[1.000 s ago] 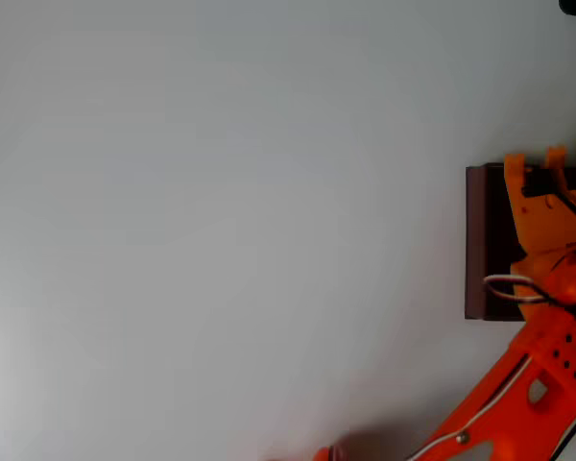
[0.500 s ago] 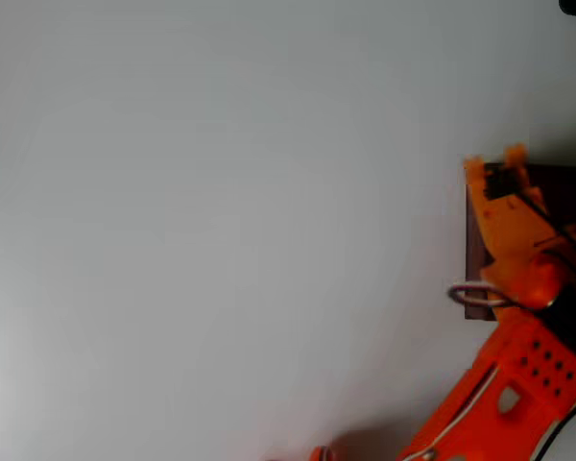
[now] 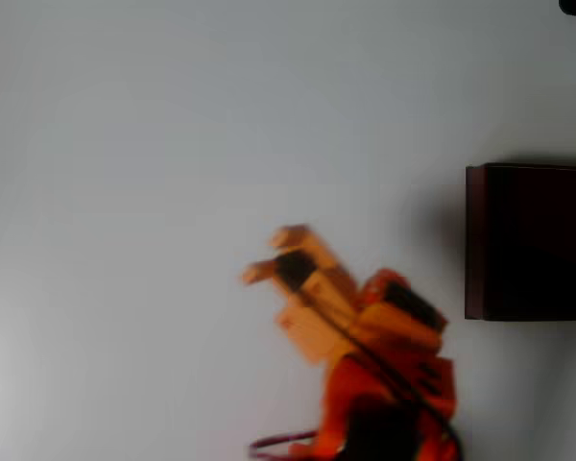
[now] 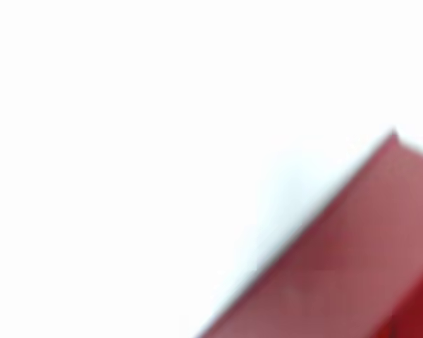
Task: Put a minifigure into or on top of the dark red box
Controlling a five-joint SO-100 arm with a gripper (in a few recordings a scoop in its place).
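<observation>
1. My working surface is a plain, pale grey-white table (image 3: 173, 144), bare across most of the overhead view and blown out to white in the wrist view.
2. The large rectangular dark red box (image 3: 475, 240), with thin maroon walls and a near-black inside, sits at the right edge of the overhead view, cut off by the frame. Its position matches where it lay a second ago.
3. The big change is the arm. A second ago my orange two-finger gripper (image 3: 274, 254) hung over the box's far end, and half a second ago over its left wall. Now it has swung well clear, out over open table to the left of the box and lower in the picture, smeared by motion blur.
4. Its two pale orange fingers (image 3: 293, 235) point toward the upper left with a gap between the tips, so I read them as spread, and I see nothing pinched between them, though the blur keeps me cautious.
5. The box interior, now uncovered, reads as uniform darkness. I cannot pick out the tiny red minifigure there or on the table, so I cannot tell where it lies.
6. In the wrist view a blurred slab of red box wall (image 4: 352, 253) fills the lower right corner, slanting up to a corner near the right edge.
</observation>
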